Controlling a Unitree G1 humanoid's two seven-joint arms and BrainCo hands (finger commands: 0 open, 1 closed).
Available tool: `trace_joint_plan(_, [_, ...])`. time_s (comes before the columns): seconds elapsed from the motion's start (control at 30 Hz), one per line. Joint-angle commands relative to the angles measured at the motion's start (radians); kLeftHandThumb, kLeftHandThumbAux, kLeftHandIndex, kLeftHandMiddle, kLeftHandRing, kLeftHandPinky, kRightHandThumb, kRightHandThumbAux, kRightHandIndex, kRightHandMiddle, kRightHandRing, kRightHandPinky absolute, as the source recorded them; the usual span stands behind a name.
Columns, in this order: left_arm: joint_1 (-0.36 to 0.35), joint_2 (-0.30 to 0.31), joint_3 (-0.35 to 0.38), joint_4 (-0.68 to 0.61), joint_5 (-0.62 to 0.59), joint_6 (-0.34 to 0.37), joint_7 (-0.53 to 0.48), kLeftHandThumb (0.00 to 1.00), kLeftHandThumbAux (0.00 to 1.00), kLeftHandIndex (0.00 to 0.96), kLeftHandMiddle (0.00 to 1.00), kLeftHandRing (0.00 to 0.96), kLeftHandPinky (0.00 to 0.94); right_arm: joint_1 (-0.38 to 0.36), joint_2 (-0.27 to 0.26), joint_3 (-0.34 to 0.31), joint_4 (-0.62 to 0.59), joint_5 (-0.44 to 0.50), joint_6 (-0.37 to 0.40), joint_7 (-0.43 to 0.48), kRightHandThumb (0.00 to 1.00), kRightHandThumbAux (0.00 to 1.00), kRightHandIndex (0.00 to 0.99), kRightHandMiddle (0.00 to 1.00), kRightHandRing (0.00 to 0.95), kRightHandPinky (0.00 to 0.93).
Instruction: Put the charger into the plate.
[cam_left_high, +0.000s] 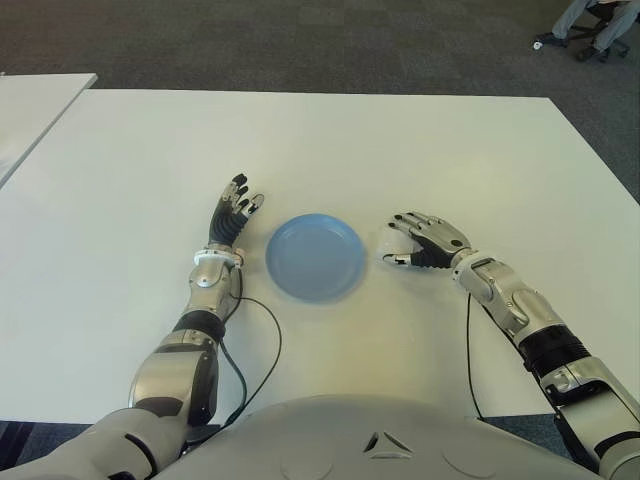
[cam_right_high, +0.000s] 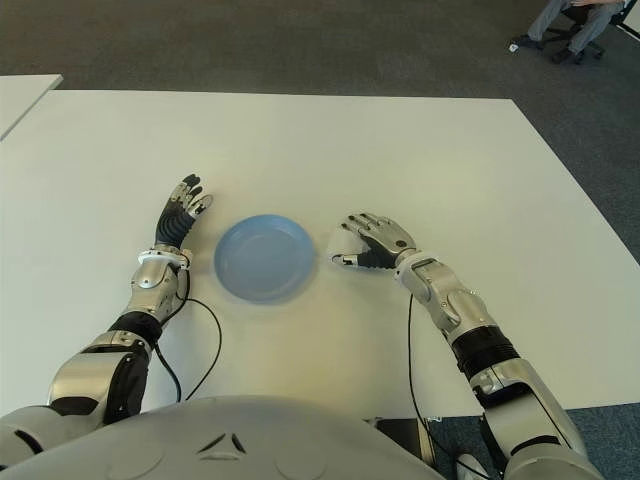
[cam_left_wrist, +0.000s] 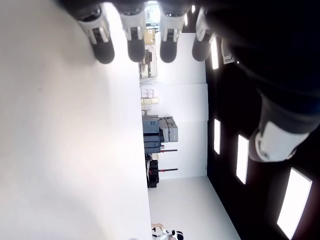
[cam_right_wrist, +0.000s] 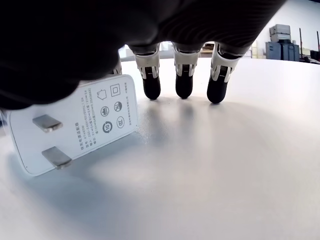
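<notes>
The white charger (cam_right_wrist: 75, 125) lies on the white table (cam_left_high: 330, 150) with its two metal prongs facing the wrist camera. My right hand (cam_left_high: 420, 240) arches over it just right of the blue plate (cam_left_high: 315, 256). Three fingertips (cam_right_wrist: 183, 82) reach down toward the table beyond the charger, and none is closed around it. The thumb side hangs dark above the charger. The plate holds nothing. My left hand (cam_left_high: 232, 215) shows left of the plate, its fingers (cam_left_wrist: 135, 35) partly curled over the table.
A second white table (cam_left_high: 40, 100) stands at the far left. A person's legs and a chair base (cam_left_high: 590, 25) show on the carpet at the far right. A black cable (cam_left_high: 265, 350) loops by my left forearm.
</notes>
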Motion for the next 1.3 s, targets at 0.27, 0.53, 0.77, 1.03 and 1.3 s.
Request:
trace_joint_plan(0.27, [0.084,-0.019,-0.001,0.03,-0.004,0.025,-0.019,0.0,0.574,0.007,0.06,0.046,0.047,0.025,-0.016,0.024,0.036,-0.039,0.007,-0.074,0.302,0.098,0.0,0.0,0.0,0.0])
trace_joint_plan(0.53, [0.091,-0.019,-0.001,0.02,-0.005,0.014,-0.027,0.0,0.566,0.01,0.061,0.046,0.04,0.029,-0.013,0.029,0.07,-0.079,-0.004,-0.217,0.298,0.103,0.0,0.0,0.0,0.0])
trace_joint_plan(0.77, [0.098,-0.019,-0.002,0.011,-0.003,0.01,-0.025,0.0,0.562,0.01,0.063,0.047,0.041,0.026,-0.018,0.037,0.086,-0.082,-0.017,-0.265,0.287,0.106,0.0,0.0,0.0,0.0])
trace_joint_plan(1.03, [0.103,-0.018,-0.002,0.005,-0.003,0.005,-0.025,0.0,0.557,0.01,0.065,0.048,0.038,0.024,-0.029,0.038,0.094,-0.07,-0.036,-0.274,0.281,0.111,0.0,0.0,0.0,0.0])
trace_joint_plan(1.3, [0.107,-0.018,-0.001,-0.003,-0.006,0.007,-0.027,0.0,0.555,0.015,0.06,0.043,0.036,0.024,-0.037,0.04,0.094,-0.06,-0.048,-0.26,0.281,0.116,0.0,0.0,0.0,0.0])
